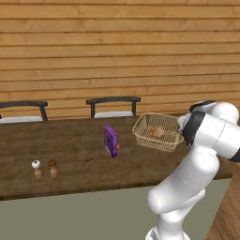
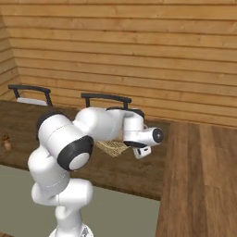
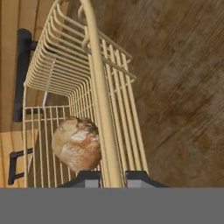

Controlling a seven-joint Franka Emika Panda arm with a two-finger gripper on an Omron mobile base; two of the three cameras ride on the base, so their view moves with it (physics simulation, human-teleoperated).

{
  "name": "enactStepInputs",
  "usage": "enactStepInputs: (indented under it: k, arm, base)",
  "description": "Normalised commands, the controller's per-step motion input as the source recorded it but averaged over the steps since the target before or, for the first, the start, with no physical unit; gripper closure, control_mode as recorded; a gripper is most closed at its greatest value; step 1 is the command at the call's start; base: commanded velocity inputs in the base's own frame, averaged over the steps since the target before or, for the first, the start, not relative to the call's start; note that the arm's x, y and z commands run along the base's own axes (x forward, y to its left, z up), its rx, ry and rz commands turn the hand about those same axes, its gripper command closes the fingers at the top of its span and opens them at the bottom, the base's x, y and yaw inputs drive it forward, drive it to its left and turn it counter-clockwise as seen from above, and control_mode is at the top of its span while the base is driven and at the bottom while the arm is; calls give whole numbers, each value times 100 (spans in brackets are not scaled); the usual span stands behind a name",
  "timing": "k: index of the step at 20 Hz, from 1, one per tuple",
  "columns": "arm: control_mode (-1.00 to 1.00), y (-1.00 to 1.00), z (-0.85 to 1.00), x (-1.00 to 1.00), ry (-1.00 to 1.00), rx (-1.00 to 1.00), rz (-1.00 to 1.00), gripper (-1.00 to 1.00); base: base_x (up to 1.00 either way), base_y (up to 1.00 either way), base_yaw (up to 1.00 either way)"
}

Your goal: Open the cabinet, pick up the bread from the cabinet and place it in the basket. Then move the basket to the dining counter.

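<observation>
While your arm reached out over the dining counter, that long dark wood top lay beneath the hand, with two dark chairs beyond its far edge against the plank wall. Your gripper held the basket clear of the counter top, tilted, out ahead of the wrist. You had the fingers closed on the basket's rim wire, one on each side of it. Inside the basket, just beside the fingertips, sat the bread, resting on the mesh floor. Well off to the hand's left, a purple box stood on the counter, and farther left again two small shakers.
</observation>
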Motion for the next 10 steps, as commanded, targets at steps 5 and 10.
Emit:
enactStepInputs:
  k: [5, 10]
  arm:
    - [-100, 0, -1, -1, 1, -1, 0, -100]
    - [-100, 0, 20, -12, -3, 0, 0, -100]
  base:
    - [0, 0, 0]
    - [0, 0, 0]
